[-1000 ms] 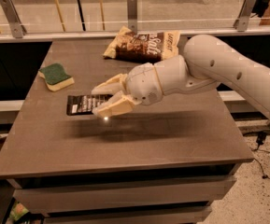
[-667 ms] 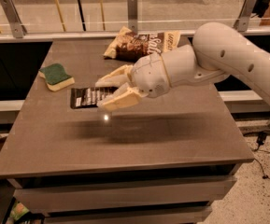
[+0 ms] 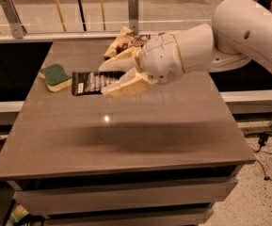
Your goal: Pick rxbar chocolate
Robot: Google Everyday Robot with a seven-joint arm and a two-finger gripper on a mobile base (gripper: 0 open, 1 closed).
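**A:** Where is the rxbar chocolate [image 3: 86,83] sitting right now?

**B:** It is showing flat side up over the far-left part of the surface [image 3: 126,173]; its left end is showing just beside the green-and-yellow sponge [image 3: 55,76]; its right end is running in between the fingers [image 3: 126,84] of the gripper [image 3: 102,81].

**A:** So what is the gripper doing?

**B:** It is reaching in from the right on the white arm [image 3: 248,27], hanging well above the surface; the two fingers are pressing on the bar's long edges, one on the far side and one on the near side, so I am reading it as clamped across the wrapper's width.

**A:** Anything crowding it?

**B:** The tan-and-brown snack bag [image 3: 121,39] is lying just behind the gripper, toward the far edge; it is not touching the bar.

**A:** Which step is that, then?

**B:** I am judging the grasp as made and the lift as the step in hand; the bar is already clear of the surface; the next move is calling for a straight rise, keeping the thin wrapper from slipping and the sponge from being dragged along.
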